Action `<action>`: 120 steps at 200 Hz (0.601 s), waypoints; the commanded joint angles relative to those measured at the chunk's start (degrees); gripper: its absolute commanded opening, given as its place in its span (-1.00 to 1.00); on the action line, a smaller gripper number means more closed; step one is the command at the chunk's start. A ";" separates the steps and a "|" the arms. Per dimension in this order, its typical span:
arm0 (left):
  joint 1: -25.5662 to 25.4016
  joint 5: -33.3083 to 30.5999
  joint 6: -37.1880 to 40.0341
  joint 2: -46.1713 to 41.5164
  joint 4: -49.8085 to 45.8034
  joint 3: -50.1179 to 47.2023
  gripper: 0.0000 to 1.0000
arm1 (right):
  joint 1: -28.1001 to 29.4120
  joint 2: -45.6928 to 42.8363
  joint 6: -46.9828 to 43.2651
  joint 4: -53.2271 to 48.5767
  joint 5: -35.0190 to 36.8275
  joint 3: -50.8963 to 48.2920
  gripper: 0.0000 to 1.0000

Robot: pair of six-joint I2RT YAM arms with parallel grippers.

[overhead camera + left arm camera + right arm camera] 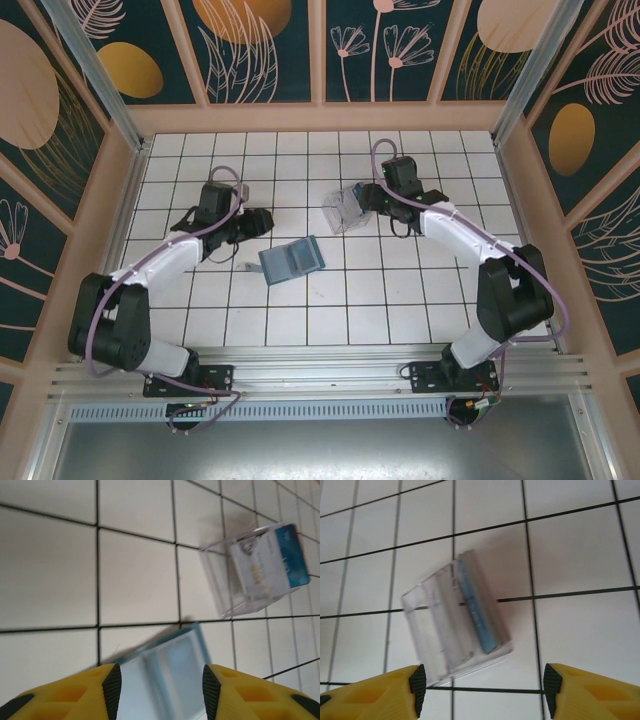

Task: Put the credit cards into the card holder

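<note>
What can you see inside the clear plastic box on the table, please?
Inside the clear box, a blue card sits against one wall. Whether more cards lie behind it cannot be told, since it covers them.

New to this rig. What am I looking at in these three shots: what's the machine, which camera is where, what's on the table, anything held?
Two robot arms are bolted at the near edge of a white tiled table, each ending in a two-finger gripper. The wide picture comes from a fixed camera above and behind them; the other two from wrist cameras, so the yellow fingers at the bottom are each arm's own. On the table lie a teal card holder, open flat, and a clear plastic box with credit cards in it, a blue one clearest. The left gripper is near the card holder, the right gripper faces the box. Both have jaws apart; neither seems to hold anything.
</note>
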 commanded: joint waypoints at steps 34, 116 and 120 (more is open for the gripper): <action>-4.08 5.39 -0.55 13.26 1.47 15.99 0.00 | -0.94 9.33 -5.31 -4.07 0.01 7.21 0.33; -10.16 8.39 -0.21 33.98 -0.86 35.03 0.00 | -1.22 17.17 -6.99 -5.56 0.15 13.19 0.32; -10.37 8.47 -0.21 34.59 -0.90 35.60 0.00 | -1.21 17.40 -6.99 -5.57 0.34 13.23 0.33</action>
